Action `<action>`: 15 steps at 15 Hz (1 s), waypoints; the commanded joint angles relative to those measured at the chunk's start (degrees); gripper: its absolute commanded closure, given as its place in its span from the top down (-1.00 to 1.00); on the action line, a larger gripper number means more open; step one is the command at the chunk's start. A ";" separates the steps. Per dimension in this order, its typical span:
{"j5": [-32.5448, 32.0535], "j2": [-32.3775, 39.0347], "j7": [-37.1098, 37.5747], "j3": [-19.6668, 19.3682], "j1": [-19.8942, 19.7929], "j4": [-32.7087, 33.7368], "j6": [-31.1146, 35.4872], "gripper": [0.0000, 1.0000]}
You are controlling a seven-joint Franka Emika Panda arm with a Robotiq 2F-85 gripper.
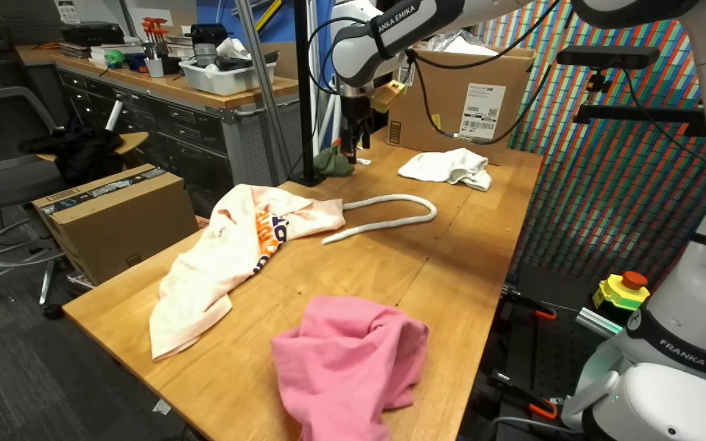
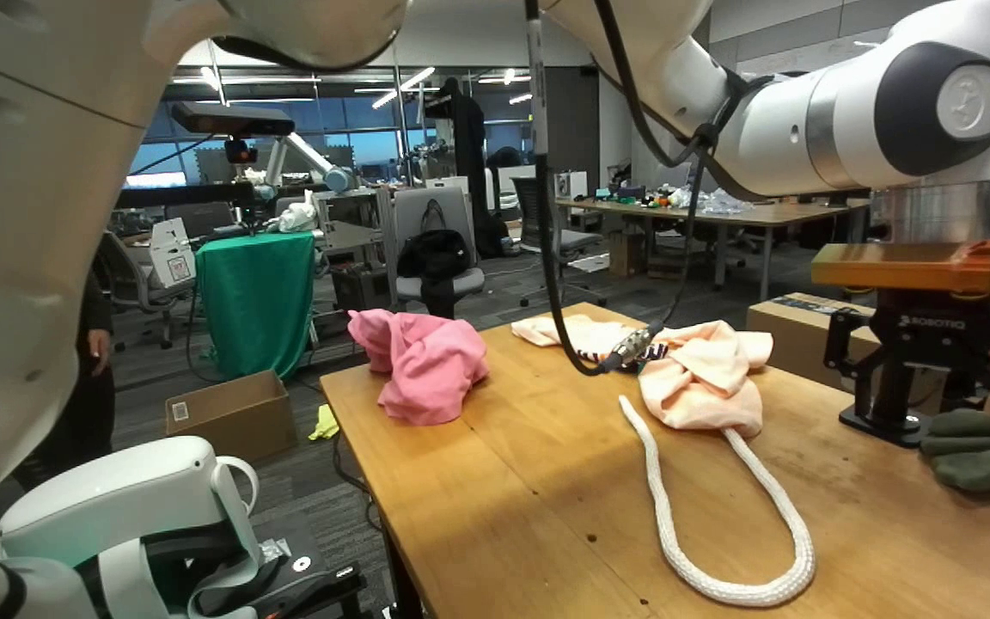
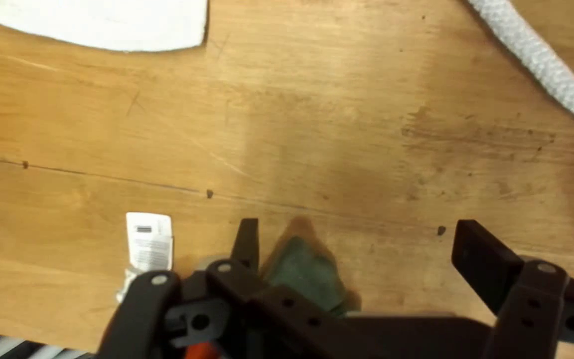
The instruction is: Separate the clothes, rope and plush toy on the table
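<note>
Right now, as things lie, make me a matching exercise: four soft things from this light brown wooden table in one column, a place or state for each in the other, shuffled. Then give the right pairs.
Column one
1. plain pink cloth garment
2. thick off-white rope
3. small white cloth garment
4. soft plush toy with a dark green part

Column two
A. beside the foot of an upright black post
B. crumpled near the large brown cardboard box with a white label
C. heaped toward the end of the table opposite that box
D. bent in a curve, partly hidden by the cream shirt with orange lettering

Right pairs: 1-C; 2-D; 3-B; 4-A
</note>
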 commanded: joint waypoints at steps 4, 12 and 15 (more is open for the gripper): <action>-0.84 -9.36 -2.90 0.45 1.89 -18.33 10.53 1.00; -5.12 -13.90 -5.12 -0.43 2.27 -30.06 23.66 1.00; -2.76 -16.13 -12.03 0.35 -0.08 -32.02 23.29 1.00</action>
